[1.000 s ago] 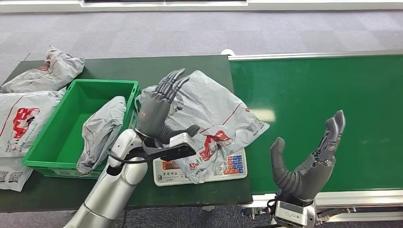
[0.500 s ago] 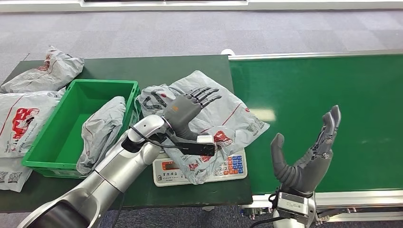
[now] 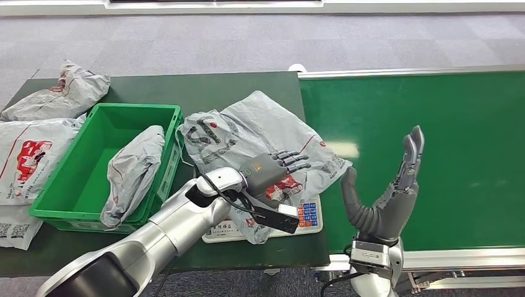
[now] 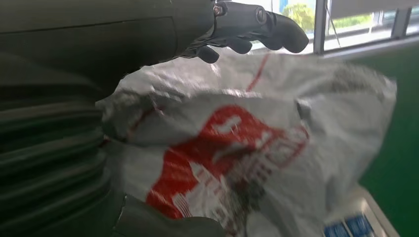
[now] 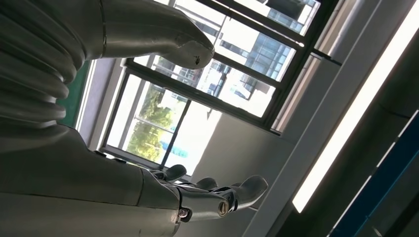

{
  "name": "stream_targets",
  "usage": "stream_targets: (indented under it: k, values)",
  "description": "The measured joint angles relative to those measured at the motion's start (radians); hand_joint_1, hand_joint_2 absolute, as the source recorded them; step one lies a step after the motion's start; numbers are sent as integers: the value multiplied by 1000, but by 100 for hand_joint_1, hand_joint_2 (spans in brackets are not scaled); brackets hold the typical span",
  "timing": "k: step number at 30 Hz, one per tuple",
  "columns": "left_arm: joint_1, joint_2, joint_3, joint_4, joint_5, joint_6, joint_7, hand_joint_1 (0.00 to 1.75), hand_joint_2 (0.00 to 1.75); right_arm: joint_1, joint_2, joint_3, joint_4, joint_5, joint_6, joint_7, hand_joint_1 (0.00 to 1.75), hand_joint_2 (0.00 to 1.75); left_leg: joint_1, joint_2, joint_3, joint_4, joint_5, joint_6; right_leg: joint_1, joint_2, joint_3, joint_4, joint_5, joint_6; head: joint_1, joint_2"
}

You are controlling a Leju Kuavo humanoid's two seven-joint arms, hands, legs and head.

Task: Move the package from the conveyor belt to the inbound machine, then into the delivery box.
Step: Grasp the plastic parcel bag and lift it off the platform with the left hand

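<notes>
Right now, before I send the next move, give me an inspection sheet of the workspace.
Surface: dark green table; green conveyor belt alongside, bare.
Job's things: grey package lies over the inbound scale; green delivery box holds one grey bag.
Clutter: three more grey bags on the table beside the box.
Hands: left hand flat over the package, grip cannot be told; right hand raised, fingers apart, holding nothing.
Cables: black cable at the left wrist.
Surroundings: grey carpet; windows in the right wrist view.

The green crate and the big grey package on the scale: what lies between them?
In the head view, only a narrow strip of bare dark green table.
</notes>
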Motion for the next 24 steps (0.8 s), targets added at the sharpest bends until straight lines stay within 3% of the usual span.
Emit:
stream_targets:
  k: [10, 12, 13, 16, 17, 24]
  values:
    - [19, -50, -86, 118, -7, -103, -23, 0, 175, -11, 7, 0, 5, 14, 19, 0, 0, 175, 0, 0, 0, 0, 0, 0, 1, 0, 0, 0, 0, 0, 0, 0]
    - [17, -54, -101, 128, -11, -119, -25, 8, 175, -16, 8, 0, 9, 12, 19, 0, 0, 175, 0, 0, 0, 0, 0, 0, 1, 0, 1, 0, 0, 0, 0, 0]
    - [17, -55, -107, 132, -11, -123, -25, 25, 175, -18, 8, 0, 10, 12, 19, 0, 0, 175, 0, 0, 0, 0, 0, 0, 1, 0, 1, 0, 0, 0, 0, 0]
    - [13, -58, -119, 142, -12, -129, -27, 145, 175, -24, 8, 0, 14, 12, 18, 0, 0, 175, 0, -1, 1, 0, 0, 0, 1, -1, 2, 0, 0, 0, 0, 0]
    - [12, -58, -122, 145, -12, -129, -27, 171, 175, -24, 8, 0, 15, 12, 18, 0, 0, 175, 0, -1, 1, 0, 0, 0, 1, -1, 2, 0, 0, 0, 0, 0]
    - [-18, -59, -138, 152, -10, -114, -31, 175, 175, -21, 9, 0, 15, 10, 19, 0, 0, 175, 0, -1, 2, 0, 0, 0, 1, -1, 3, 0, 0, 0, 0, 0]
